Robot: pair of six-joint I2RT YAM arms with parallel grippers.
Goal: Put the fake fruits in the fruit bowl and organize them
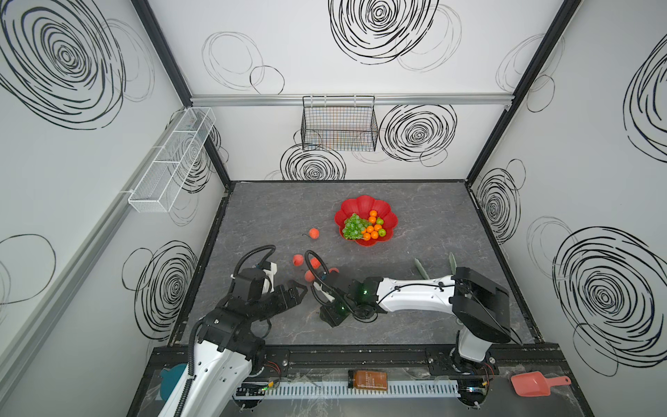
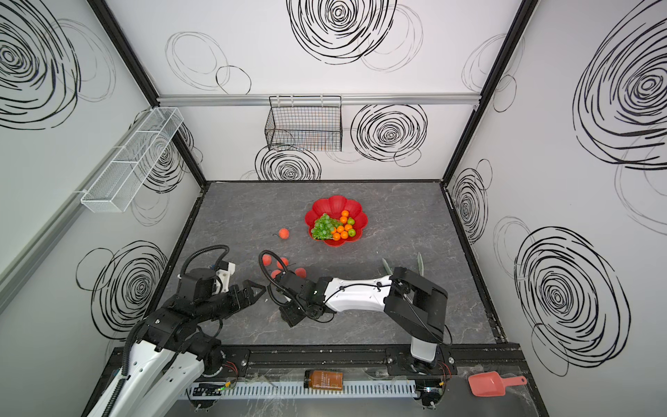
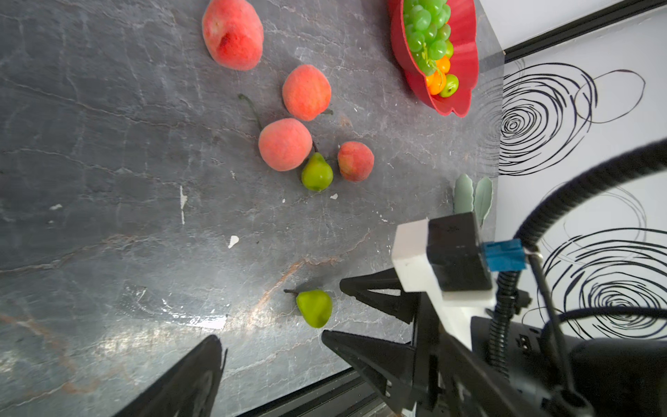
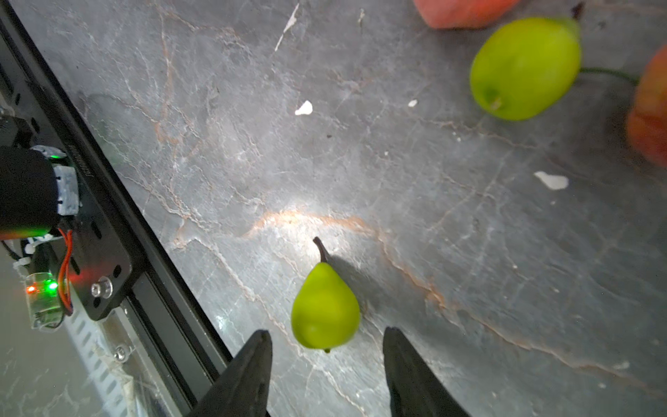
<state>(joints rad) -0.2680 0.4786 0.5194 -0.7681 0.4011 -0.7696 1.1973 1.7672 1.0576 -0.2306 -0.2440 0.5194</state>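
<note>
The red flower-shaped fruit bowl (image 1: 361, 205) sits on the grey marbled tabletop (image 1: 433, 224) just above the centre of both top views. Inside it a bunch of green grapes (image 1: 353, 226) fills the left side; small oranges (image 1: 373, 213) and green apples (image 1: 380, 221) crowd the right.

One peach (image 1: 314, 233) lies alone on the tabletop left of the bowl, apart from it. Four more peaches (image 1: 297, 260) cluster lower down, below and left of the bowl. In the left wrist view a green pear (image 3: 317, 173) lies in that cluster, between two of them and just beside both.

A second green pear (image 4: 325, 307) lies by itself nearer the black front rail (image 4: 108, 224); its stem points away from the right gripper (image 4: 327, 334). The jaws there are open, one tip on either side of the pear's broad end; a strip of tabletop shows between each tip and the fruit.

The left gripper (image 1: 301, 291) hangs at lower left of centre in the top views, just left of the right wrist, its jaws spread wide. In its own wrist view both fingers show, at the lower edge.

Pale-green tongs (image 1: 421, 269) lie right of centre, partly hidden by the right arm (image 1: 415, 294). A pink scoop (image 1: 530, 384) and an amber bottle (image 1: 367, 379) lie along the bottom edge, outside the tabletop.
</note>
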